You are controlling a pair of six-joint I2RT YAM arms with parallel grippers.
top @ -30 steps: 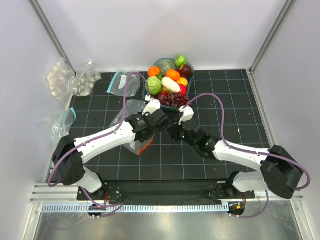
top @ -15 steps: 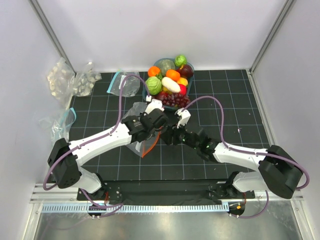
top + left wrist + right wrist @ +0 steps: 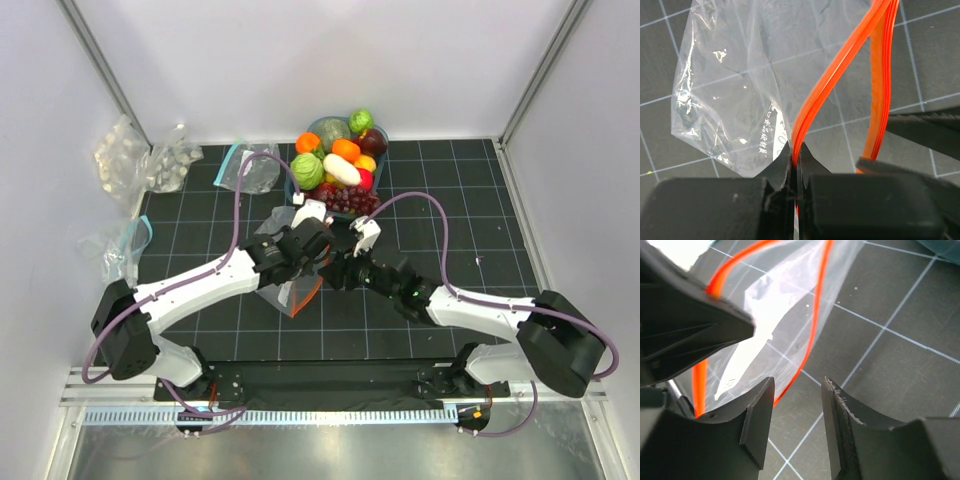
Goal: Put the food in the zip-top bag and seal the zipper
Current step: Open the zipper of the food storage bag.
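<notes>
The zip-top bag [image 3: 725,95] hangs from the left gripper [image 3: 796,152], which is clenched on one side of the orange-red zipper [image 3: 832,85] at the bag's mouth. In the left wrist view the strip runs straight up out of the closed fingertips, and the second strip bows away to the right, so the mouth stands parted. The clear crinkled film spreads up and to the left of the pinch, above the black gridded desk [image 3: 920,60].

The right gripper [image 3: 797,390] is released, its jaws apart, and it sits just beside the bag's mouth. In its wrist view the free side of the zipper curves down toward the gap between the two fingers. It seems to reach the left finger [image 3: 757,412], though contact cannot be told for sure.

From the top camera the two grippers meet near the middle of the desk, with the bag draped below and between them. The food [image 3: 340,168] lies farther back, heaped in a bluish bowl [image 3: 318,124]: green cabbage, oranges, a white oblong vegetable and purple grapes. None of it is in the bag. A clear bag with a teal strip [image 3: 248,168] lies left of the bowl, and another teal-edged bag [image 3: 125,250] sits at the desk's left edge.
</notes>
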